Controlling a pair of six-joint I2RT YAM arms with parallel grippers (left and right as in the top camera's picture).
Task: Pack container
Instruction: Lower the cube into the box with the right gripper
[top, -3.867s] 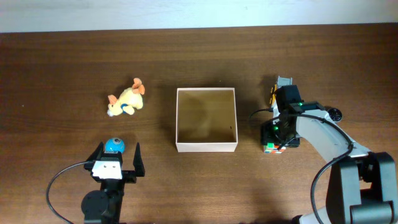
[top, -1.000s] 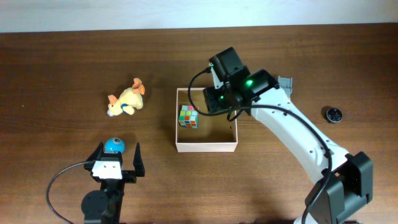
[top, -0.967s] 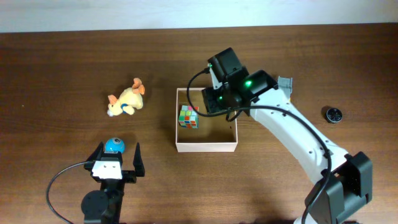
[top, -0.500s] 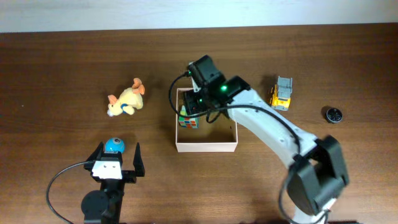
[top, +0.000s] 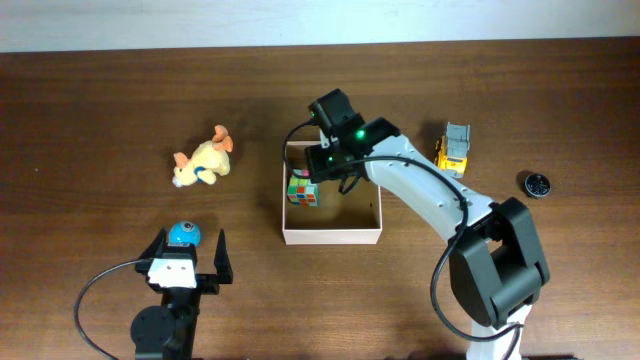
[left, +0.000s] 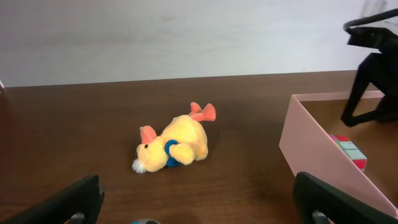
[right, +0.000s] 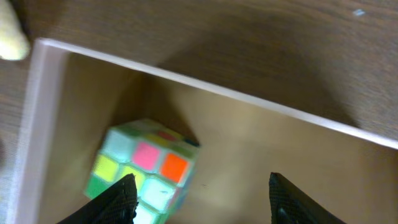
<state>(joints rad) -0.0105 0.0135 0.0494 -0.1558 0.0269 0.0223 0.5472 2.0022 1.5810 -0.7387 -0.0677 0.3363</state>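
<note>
The right gripper is hanging partly open over the cube, which is lying in the mid-table container beside its left wall. In lifting, 1 finger risks snagging that wall. The left gripper is sitting wide open.

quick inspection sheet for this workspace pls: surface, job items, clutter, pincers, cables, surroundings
surface: dark brown wooden table
job's things: container at centre, colour cube inside by its left wall; plush duck, blue toy and yellow truck lie outside on the table
clutter: small black round thing at right, too small to identify
grippers: left pincer open, empty, blue toy at its fingertips; right pincer open over the container, cube beside one finger
cables: black cable loops by the left arm; second cable hangs beside the right arm
surroundings: pale wall behind the table
</note>
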